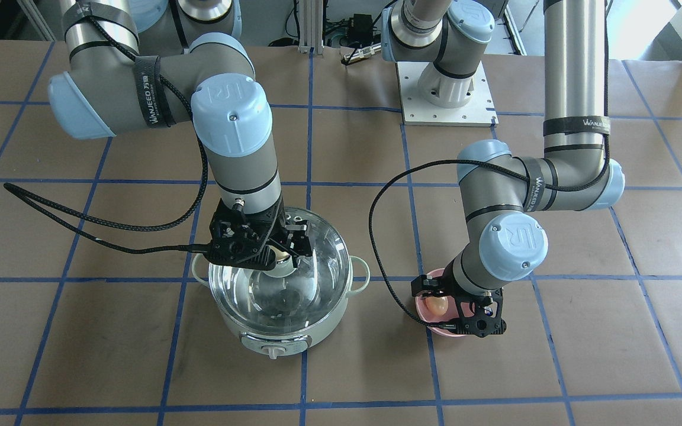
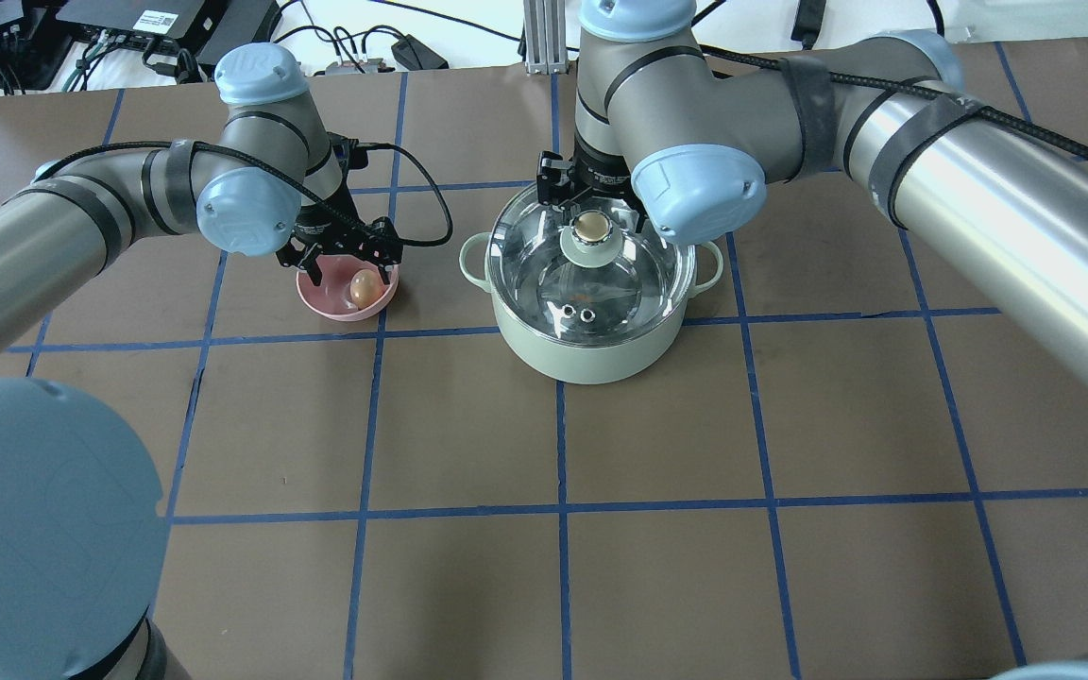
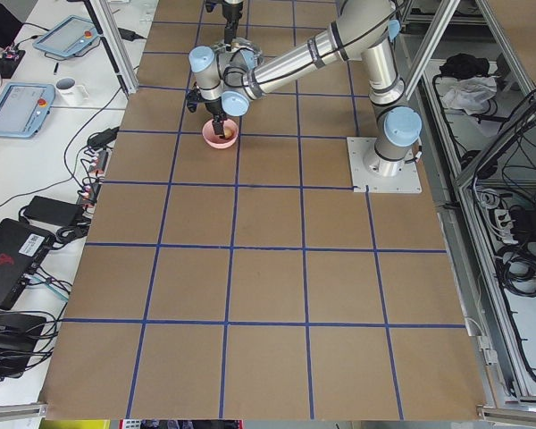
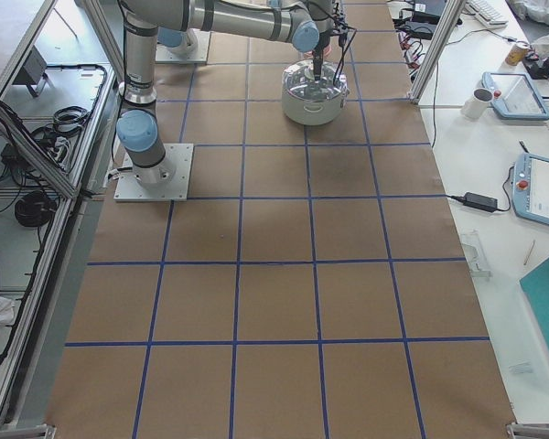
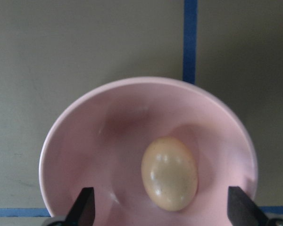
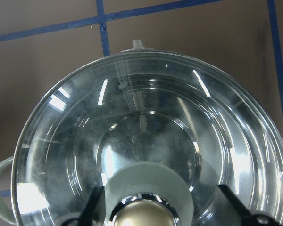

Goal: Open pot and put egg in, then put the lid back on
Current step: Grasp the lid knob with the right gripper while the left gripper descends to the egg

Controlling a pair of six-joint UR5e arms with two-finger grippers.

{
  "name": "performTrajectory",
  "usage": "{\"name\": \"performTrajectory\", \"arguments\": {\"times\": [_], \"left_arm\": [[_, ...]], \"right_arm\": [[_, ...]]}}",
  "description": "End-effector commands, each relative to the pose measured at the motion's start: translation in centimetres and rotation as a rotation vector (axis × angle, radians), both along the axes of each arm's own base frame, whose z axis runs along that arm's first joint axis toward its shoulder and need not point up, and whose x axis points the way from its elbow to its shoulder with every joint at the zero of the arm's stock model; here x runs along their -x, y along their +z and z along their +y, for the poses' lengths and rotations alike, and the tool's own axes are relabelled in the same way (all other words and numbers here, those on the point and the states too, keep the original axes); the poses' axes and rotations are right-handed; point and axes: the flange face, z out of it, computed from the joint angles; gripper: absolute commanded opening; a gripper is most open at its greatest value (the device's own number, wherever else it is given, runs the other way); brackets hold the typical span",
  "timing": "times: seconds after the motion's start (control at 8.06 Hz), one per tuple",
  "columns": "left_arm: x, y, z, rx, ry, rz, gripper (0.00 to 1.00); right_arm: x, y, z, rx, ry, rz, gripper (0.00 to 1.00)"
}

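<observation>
The pale mint-green pot (image 2: pixel 591 354) stands on the table with its dial (image 1: pixel 274 350) facing away from me. The clear glass lid (image 2: pixel 601 283) sits on it. My right gripper (image 6: pixel 160 202) is open, lowered over the lid with a finger on either side of the golden knob (image 2: pixel 590 227), apart from it. The light-brown egg (image 5: pixel 170 173) lies in a pink bowl (image 5: pixel 85 117) to the pot's left. My left gripper (image 5: pixel 162 212) is open just above the bowl, its fingertips (image 5: pixel 85 207) straddling the egg without touching it.
The table is brown paper with a blue tape grid. The left arm's white base plate (image 1: pixel 447 94) lies at the robot's side. A black cable (image 1: pixel 80 231) loops over the table beside the right arm. Desks with tablets and mugs line the table side opposite the arm bases.
</observation>
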Motion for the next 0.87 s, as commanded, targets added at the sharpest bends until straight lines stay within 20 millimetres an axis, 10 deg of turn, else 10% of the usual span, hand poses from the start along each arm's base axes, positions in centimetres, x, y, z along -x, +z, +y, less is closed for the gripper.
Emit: {"name": "performTrajectory", "arguments": {"times": [0.0, 0.37, 0.5, 0.74], "left_arm": [[-0.2, -0.8, 0.0, -0.014, 0.004, 0.003, 1.0], [-0.2, -1.3, -0.4, 0.0, 0.003, 0.006, 1.0], [-0.3, -1.3, -0.4, 0.002, 0.005, 0.005, 1.0], [-0.3, -1.4, -0.5, 0.005, 0.003, 0.006, 0.98]], "right_arm": [[-0.2, 0.1, 0.0, -0.002, -0.01, -0.009, 0.54], [-0.3, -0.1, 0.0, -0.004, -0.01, -0.01, 0.45], [-0.5, 0.5, -0.2, -0.004, -0.007, -0.032, 0.19], [-0.6, 3.3, -0.8, -0.024, 0.003, -0.031, 0.07]]}}
